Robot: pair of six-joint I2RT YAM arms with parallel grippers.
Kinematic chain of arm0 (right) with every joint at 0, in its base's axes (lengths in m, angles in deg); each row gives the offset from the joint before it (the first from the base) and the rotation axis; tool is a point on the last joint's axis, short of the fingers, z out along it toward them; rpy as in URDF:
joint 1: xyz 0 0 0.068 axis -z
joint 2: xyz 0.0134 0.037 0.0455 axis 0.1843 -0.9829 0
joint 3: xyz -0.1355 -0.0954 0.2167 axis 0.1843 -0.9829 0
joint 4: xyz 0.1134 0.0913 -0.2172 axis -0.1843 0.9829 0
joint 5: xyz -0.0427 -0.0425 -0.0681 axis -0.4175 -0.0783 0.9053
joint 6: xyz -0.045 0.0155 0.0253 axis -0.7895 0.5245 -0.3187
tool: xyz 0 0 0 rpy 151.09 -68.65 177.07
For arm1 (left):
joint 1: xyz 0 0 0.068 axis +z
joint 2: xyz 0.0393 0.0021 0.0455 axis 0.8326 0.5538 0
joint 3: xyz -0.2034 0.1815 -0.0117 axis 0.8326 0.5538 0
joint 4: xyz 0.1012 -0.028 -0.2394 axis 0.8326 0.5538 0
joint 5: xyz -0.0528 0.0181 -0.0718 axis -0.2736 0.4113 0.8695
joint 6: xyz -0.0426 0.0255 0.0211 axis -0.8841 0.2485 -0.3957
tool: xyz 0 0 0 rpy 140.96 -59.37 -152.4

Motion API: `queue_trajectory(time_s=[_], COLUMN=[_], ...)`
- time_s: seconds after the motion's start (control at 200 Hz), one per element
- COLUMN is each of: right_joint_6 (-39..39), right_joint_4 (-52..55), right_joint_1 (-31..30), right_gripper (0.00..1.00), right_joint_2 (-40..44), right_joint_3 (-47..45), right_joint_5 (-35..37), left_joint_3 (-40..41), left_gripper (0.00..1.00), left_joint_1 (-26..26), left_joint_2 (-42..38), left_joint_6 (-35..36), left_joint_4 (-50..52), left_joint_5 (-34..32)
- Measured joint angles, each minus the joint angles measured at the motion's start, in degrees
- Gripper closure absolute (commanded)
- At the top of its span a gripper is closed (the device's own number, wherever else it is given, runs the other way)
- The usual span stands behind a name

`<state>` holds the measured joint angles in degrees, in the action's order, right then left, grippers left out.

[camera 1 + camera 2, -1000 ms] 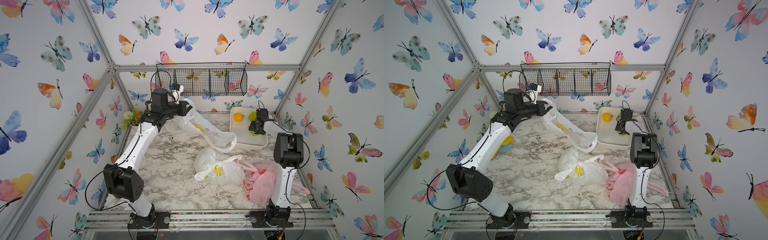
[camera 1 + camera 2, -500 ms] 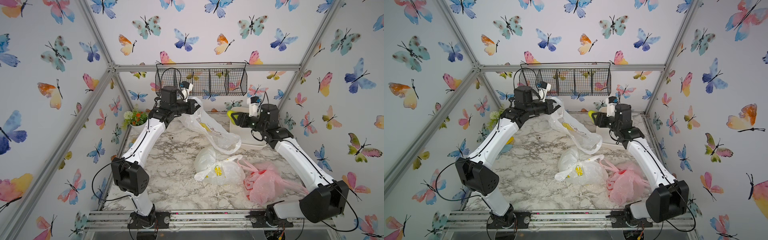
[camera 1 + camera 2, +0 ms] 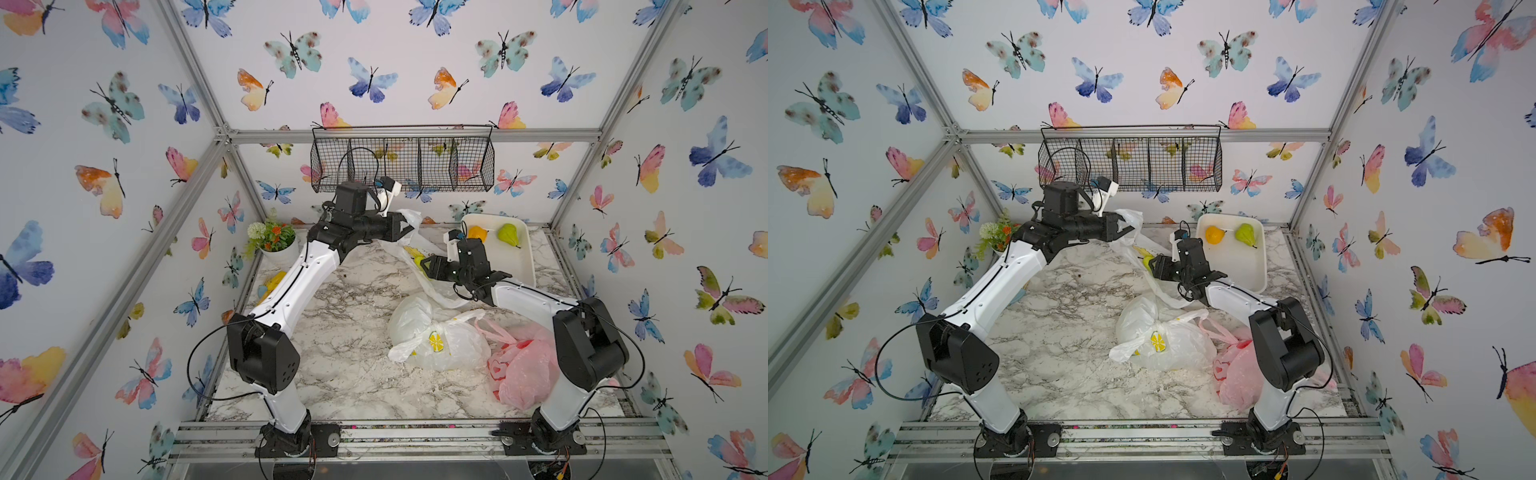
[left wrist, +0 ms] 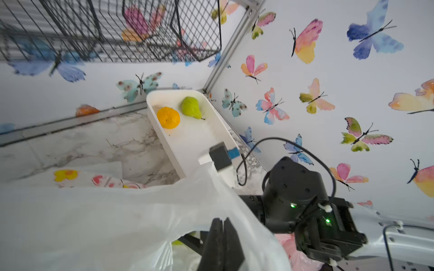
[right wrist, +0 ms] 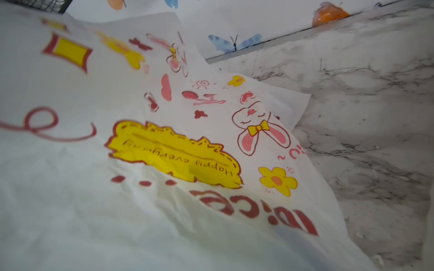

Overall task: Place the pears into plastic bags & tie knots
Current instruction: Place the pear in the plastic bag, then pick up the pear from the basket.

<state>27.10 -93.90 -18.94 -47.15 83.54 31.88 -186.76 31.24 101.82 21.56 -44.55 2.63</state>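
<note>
The left tool (image 3: 405,227) is pinched on the rim of the white doodle-printed plastic bag (image 5: 164,145). A glossy green pear (image 3: 1147,261) is gripped by the right tool (image 3: 424,264) at its mouth. The lemon-print bag (image 3: 449,349) and pink bag (image 3: 528,370) lie filled. A second green pear (image 3: 508,235) is left in the white tray (image 3: 528,270).

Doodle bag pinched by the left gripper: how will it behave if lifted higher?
Likely floppy: the doodle bag drapes from the left gripper to the table in loose folds. Probably very light: one shut pinch of film holds it up. Mouth may sag shut; only one edge looks held.
</note>
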Motion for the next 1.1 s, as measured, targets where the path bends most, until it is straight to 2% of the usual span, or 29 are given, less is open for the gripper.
queue_trajectory(time_s=[0.03,0.1,0.16,0.265,0.395,0.521,0.606,0.666,0.761,0.911,1.101], right_joint_6=[1.0,1.5,0.9,-2.1,-4.9,-5.4,-4.3,-3.4,-2.6,-0.6,2.6], right_joint_4=[-1.4,-3.2,-2.2,2.4,6.4,10.0,11.0,11.5,14.0,16.5,17.5], right_joint_1=[0.0,0.0,0.0,0.2,1.8,8.6,15.0,19.1,22.5,22.0,21.2], right_gripper=[0.44,0.25,0.18,0.15,0.15,0.2,0.21,0.2,0.18,0.17,0.17], right_joint_2=[-1.2,-3.6,-5.7,-6.9,-0.8,6.7,7.1,4.1,-6.1,-21.9,-33.7], right_joint_3=[0.0,0.6,2.6,7.5,7.9,7.4,7.7,9.0,15.9,29.7,42.3], right_joint_5=[0.8,1.2,0.8,-0.2,-1.3,2.2,6.6,9.1,13.0,14.8,14.7], left_joint_3=[1.2,4.4,5.8,6.2,6.1,5.7,5.7,5.7,6.1,7.6,8.1], left_gripper=[1.0,1.0,1.0,1.0,1.0,1.0,1.0,1.0,1.0,1.0,1.0], left_joint_1=[-0.3,-0.9,-1.1,-0.6,2.0,3.6,3.4,2.9,1.7,0.7,0.6], left_joint_2=[0.0,0.0,0.0,0.0,0.0,0.0,0.0,0.0,-0.1,-0.9,-1.3], left_joint_6=[-0.3,-1.2,-1.8,-3.3,-5.5,-7.2,-8.1,-8.6,-9.1,-9.1,-8.4], left_joint_4=[0.0,0.0,0.0,-0.8,-3.3,-4.7,-5.9,-6.8,-8.1,-8.8,-8.7], left_joint_5=[0.5,1.5,2.1,2.1,1.6,0.1,-0.2,-0.3,-0.2,-0.2,-0.3])
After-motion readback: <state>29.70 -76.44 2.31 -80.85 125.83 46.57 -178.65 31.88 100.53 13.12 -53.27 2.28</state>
